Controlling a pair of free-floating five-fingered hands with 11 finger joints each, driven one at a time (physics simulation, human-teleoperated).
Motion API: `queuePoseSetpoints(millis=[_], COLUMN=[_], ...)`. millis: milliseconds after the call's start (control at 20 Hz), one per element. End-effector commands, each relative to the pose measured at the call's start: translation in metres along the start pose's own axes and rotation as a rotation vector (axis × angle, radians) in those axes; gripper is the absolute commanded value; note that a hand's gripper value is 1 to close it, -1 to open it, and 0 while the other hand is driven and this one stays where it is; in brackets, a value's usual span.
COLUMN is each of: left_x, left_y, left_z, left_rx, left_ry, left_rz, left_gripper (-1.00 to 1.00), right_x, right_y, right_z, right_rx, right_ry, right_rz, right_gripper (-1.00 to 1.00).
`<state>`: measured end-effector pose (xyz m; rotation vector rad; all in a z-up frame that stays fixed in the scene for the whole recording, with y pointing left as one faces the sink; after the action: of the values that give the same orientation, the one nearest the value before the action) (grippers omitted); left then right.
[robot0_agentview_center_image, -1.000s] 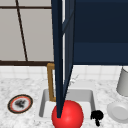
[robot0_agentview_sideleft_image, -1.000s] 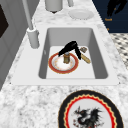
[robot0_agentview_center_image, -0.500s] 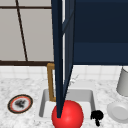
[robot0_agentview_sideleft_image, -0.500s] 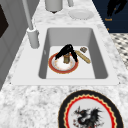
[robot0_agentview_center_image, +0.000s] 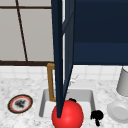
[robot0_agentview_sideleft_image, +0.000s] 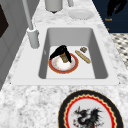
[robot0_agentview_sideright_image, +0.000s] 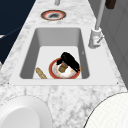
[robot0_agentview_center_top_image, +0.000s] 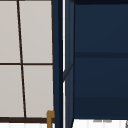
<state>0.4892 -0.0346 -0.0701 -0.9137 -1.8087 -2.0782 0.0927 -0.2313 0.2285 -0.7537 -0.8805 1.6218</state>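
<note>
Marble-grey table runs along the left side view; nearest on it lies a dragon plate, black-edged with a red wavy ring, just short of the white sink; on the sink floor sits a red-rimmed plate, towards the tap side; the left hand arches over this plate and rests on a brown lump at its middle; whether it grips the lump or merely touches it, I cannot tell; from the right side view the same hand lies across the plate's tap-side half, with the lump just beside it; a brown stick lies on the sink floor beside the plate, apart from it, and a small brown piece lies just past the stick's far end; the tap stands on the sink's rim by the wall.

Beyond the sink, a white plate rests on the table, and a grey pot stands behind it; the right hand hangs in the air out past the table's front edge, fingers loose and spread, holding nothing.

In the front view a red ball covers the sink's front, the right hand just beside it; above, a dark blue cabinet door stands open, edge-on, before the cabinet.
</note>
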Motion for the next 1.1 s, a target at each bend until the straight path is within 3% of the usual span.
queuePoseSetpoints(millis=[0,50,100,150,200,250,550,800,1000,1050], left_x=[-0.017,-0.020,-0.022,-0.021,-0.019,-0.019,-0.027,-0.008,0.017,0.023], left_y=[-0.007,-0.005,-0.005,-0.003,0.001,0.003,0.010,0.007,0.014,0.014], left_z=[0.003,0.003,0.005,0.006,0.007,0.008,0.011,0.007,0.004,0.007], left_rx=[0.020,0.024,0.005,0.014,0.024,0.021,0.008,-0.007,0.002,-0.010], left_ry=[0.012,0.008,-0.009,-0.012,-0.015,-0.015,-0.031,-0.020,0.002,0.001], left_rz=[0.022,0.020,0.005,0.039,0.035,-0.009,-0.127,-0.232,-0.228,-0.226], left_gripper=[-1.00,1.00,1.00,1.00,1.00,1.00,1.00,1.00,1.00,1.00], right_x=[0.000,0.000,0.000,0.000,0.000,0.000,0.000,0.000,0.000,0.000], right_y=[0.000,0.000,0.000,0.000,0.000,0.000,0.000,0.000,0.000,0.000], right_z=[0.000,0.000,0.000,0.000,0.000,0.000,0.000,0.000,0.000,0.000], right_rx=[0.000,0.000,0.000,0.000,0.000,0.000,0.000,0.000,0.000,0.000], right_ry=[0.000,0.000,0.000,0.000,0.000,0.000,0.000,0.000,0.000,0.000], right_rz=[0.000,0.000,0.000,0.000,0.000,0.000,0.000,0.000,0.000,0.000], right_gripper=[0.00,0.00,0.00,0.00,0.00,0.00,0.00,0.00,0.00,0.00])
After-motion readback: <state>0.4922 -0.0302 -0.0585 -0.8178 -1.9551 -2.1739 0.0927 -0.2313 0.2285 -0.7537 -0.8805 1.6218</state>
